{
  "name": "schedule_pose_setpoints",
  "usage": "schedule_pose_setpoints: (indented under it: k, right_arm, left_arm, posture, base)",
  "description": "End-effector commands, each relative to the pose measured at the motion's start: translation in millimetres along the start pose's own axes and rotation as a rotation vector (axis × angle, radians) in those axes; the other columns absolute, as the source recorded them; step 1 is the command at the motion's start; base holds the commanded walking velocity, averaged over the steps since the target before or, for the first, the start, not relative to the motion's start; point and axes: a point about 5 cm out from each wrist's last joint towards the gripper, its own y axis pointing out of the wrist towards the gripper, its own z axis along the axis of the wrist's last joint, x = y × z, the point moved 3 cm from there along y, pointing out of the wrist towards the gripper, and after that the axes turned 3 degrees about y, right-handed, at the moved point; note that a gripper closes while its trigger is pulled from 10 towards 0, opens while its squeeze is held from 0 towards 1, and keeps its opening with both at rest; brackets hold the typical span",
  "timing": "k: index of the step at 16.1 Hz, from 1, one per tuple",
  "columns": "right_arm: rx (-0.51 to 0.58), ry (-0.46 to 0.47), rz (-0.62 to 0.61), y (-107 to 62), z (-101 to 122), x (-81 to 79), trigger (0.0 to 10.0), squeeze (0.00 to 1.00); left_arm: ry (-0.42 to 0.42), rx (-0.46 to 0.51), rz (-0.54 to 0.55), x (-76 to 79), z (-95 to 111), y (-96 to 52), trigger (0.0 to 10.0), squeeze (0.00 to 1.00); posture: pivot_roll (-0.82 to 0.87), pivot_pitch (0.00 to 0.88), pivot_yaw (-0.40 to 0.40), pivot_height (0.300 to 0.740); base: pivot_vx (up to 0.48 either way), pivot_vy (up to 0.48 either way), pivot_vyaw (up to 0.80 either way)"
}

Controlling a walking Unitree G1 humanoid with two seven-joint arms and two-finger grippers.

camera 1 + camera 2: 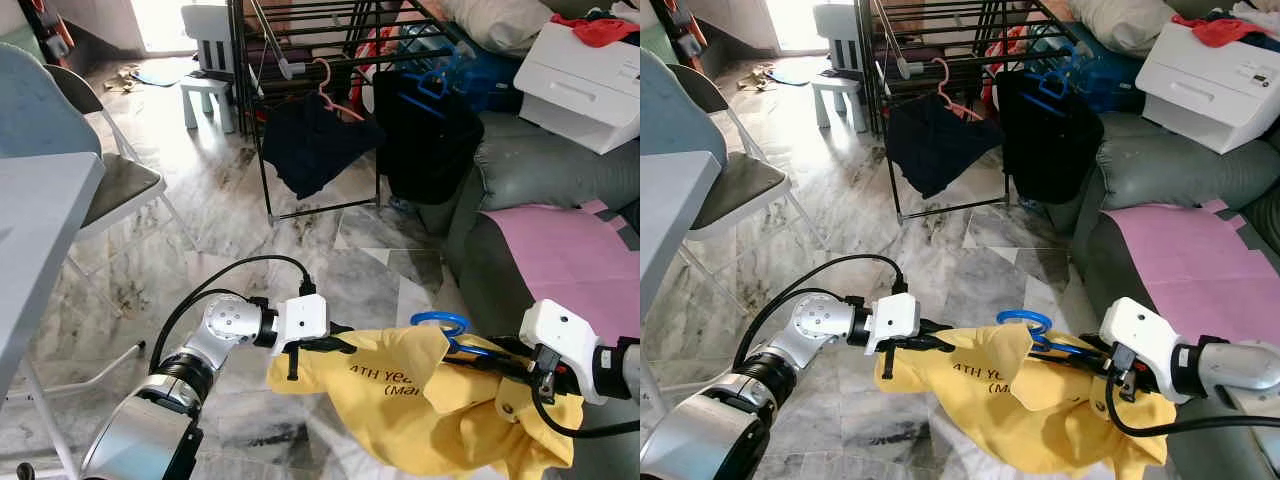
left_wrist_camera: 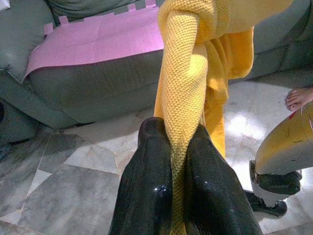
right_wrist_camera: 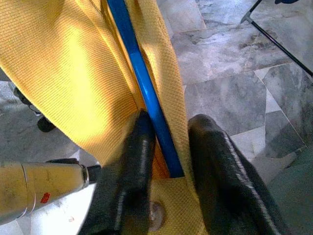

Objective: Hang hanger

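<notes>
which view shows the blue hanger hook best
The left eye view: the blue hanger hook loops clear above the yellow shirt, between the left gripper and right gripper. The right eye view shows the same. The right wrist view shows just a straight blue bar between the fingers, under cloth.

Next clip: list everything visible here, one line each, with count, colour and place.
Yellow knit shirt: one, held low between both tools.
Blue plastic hanger: one, hook poking from the shirt.
Black metal drying rack: one, ahead on the marble floor.
Dark garments: two, hanging on the rack.
Grey sofa: one, right side.
Pink sheet: one, on the sofa.
White printer: one, on the sofa.
Grey folding chair: one, left.
Left tool: shut on shirt.
Right tool: around the hanger bar.
</notes>
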Motion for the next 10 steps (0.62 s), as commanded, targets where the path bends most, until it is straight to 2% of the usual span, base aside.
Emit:
schedule_pose_setpoints:
  k: [1, 5, 7, 10]
  right_arm:
    - [-0.006, -0.004, 0.014, -1.8, 0.7, -0.6, 0.0, 0.00]
    - [-0.006, -0.004, 0.014, -1.8, 0.7, -0.6, 0.0, 0.00]
    - [-0.008, 0.057, 0.084, 6.0, -6.2, -15.8, 0.0, 0.00]
    - [0.002, 0.074, 0.085, 9.1, -6.9, -17.4, 0.0, 0.00]
  left_arm:
    - [0.044, 0.034, 0.016, -6.1, 9.3, 1.1, 10.0, 0.00]
    - [0.044, 0.034, 0.016, -6.1, 9.3, 1.1, 10.0, 0.00]
    - [0.059, 0.032, 0.056, -10.0, 10.6, 2.0, 10.0, 0.00]
    - [0.062, 0.029, 0.081, -12.3, 10.6, 1.5, 10.0, 0.00]
  posture:
    - [-0.05, 0.000, -0.034, 0.740]
    - [-0.05, 0.000, -0.034, 0.740]
    - [-0.05, 0.000, -0.045, 0.740]
    - [-0.05, 0.000, -0.046, 0.740]
  base:
    - [0.000, 0.000, 0.00]
    - [0.000, 0.000, 0.00]
    - [0.000, 0.000, 0.00]
    - [0.000, 0.000, 0.00]
